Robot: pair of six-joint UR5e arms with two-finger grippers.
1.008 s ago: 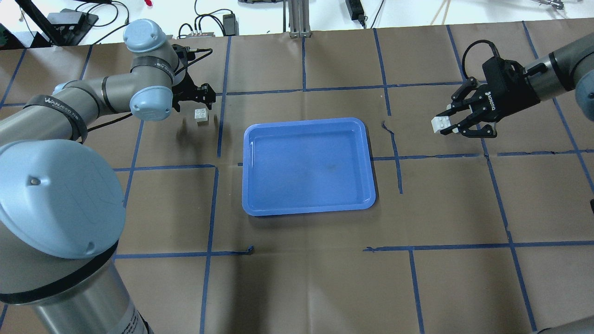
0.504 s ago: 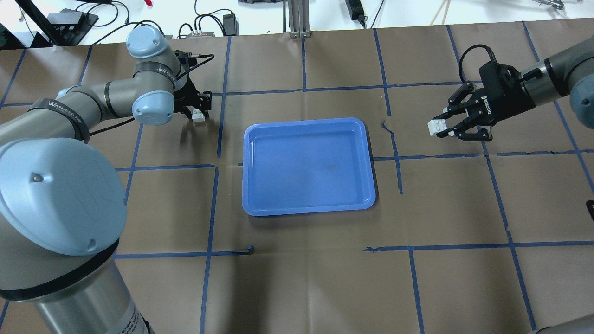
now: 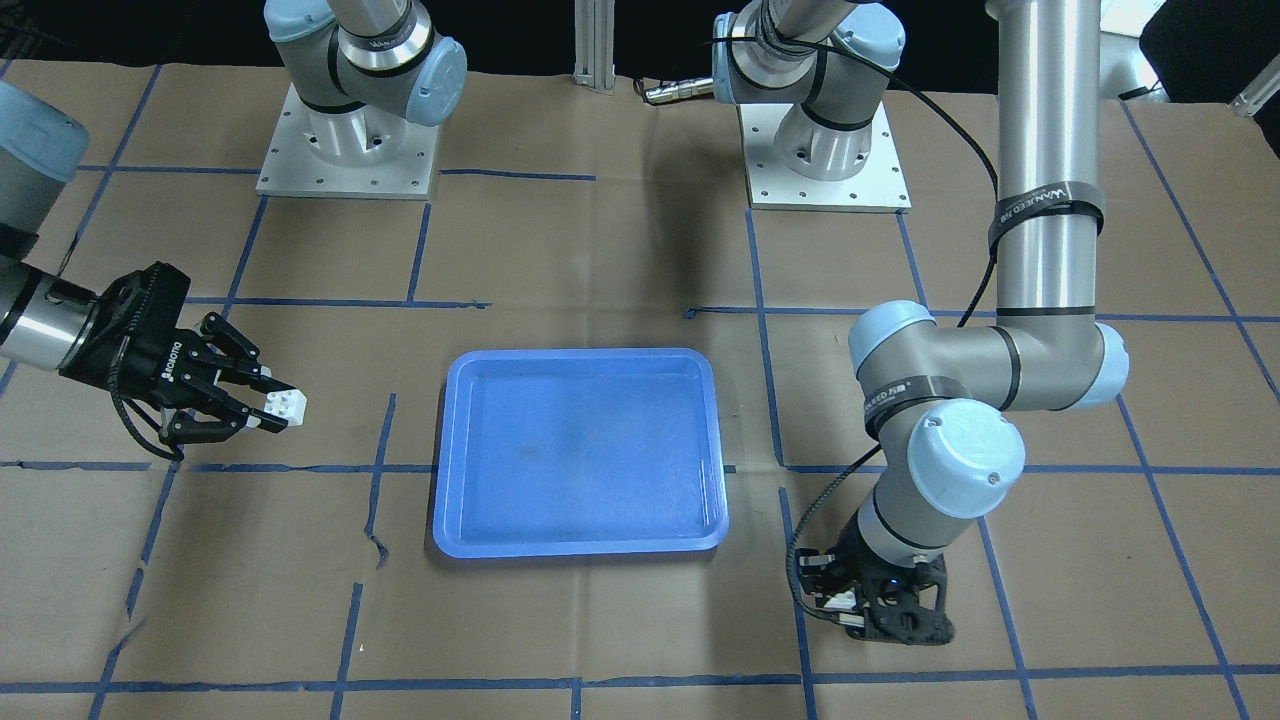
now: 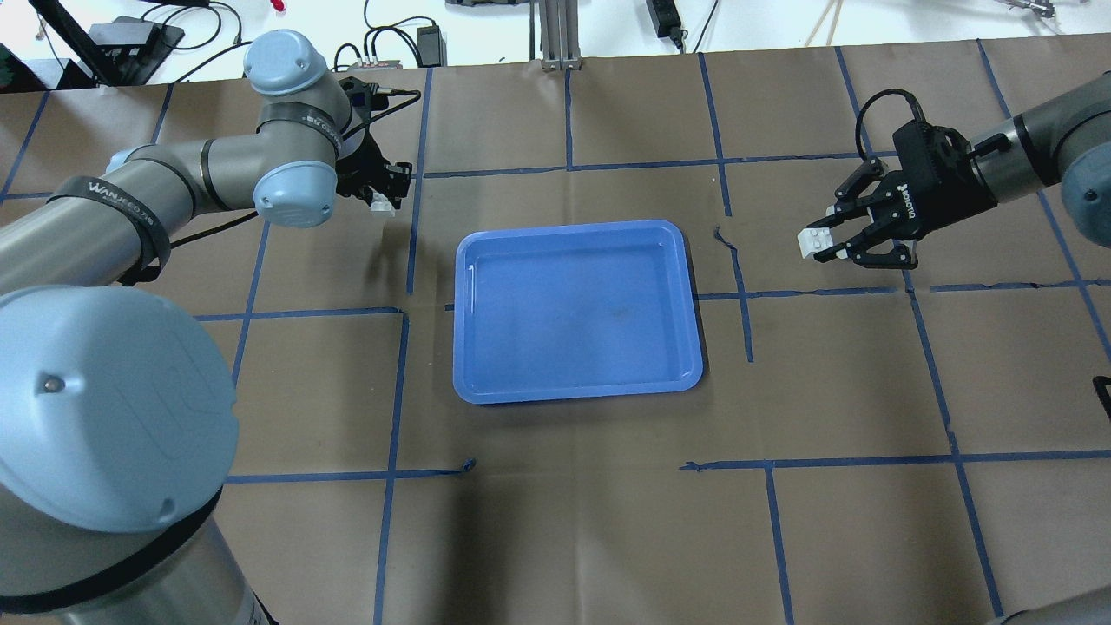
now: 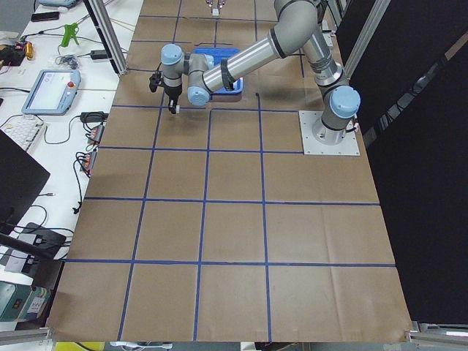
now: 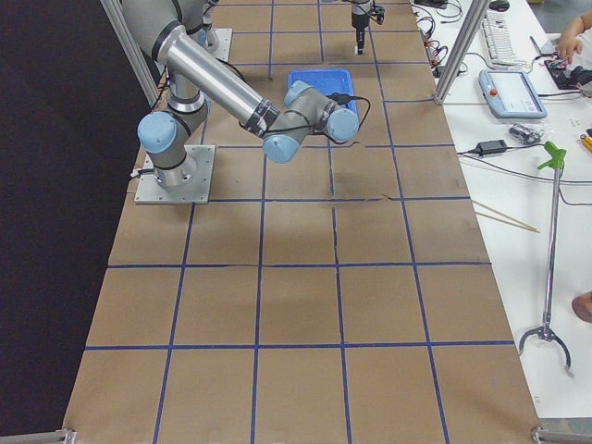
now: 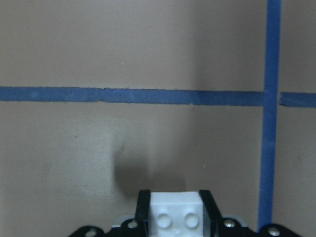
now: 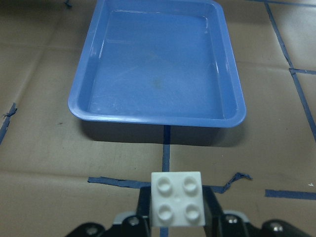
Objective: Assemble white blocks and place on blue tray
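Observation:
The blue tray (image 4: 577,382) lies flat mid-table and also shows in the front view (image 3: 580,535) and the right wrist view (image 8: 158,118). My left gripper (image 4: 383,198) is shut on one white block (image 4: 382,206), low over the table left of the tray; the left wrist view shows the block (image 7: 175,215) between the fingers. My right gripper (image 4: 823,245) is shut on the other white block (image 4: 812,242), held above the table right of the tray, studs visible in the right wrist view (image 8: 177,197). In the front view the right gripper (image 3: 272,410) holds its block (image 3: 290,405).
Brown paper with blue tape lines covers the table. Cables and power bricks (image 4: 417,39) lie beyond the far edge. The two arm bases (image 3: 345,150) stand on the robot's side. The left arm's wrist joints hang close over its gripper.
The left gripper moved in around the white block on the table and shut on it. The right gripper stayed nearly in place with its block.

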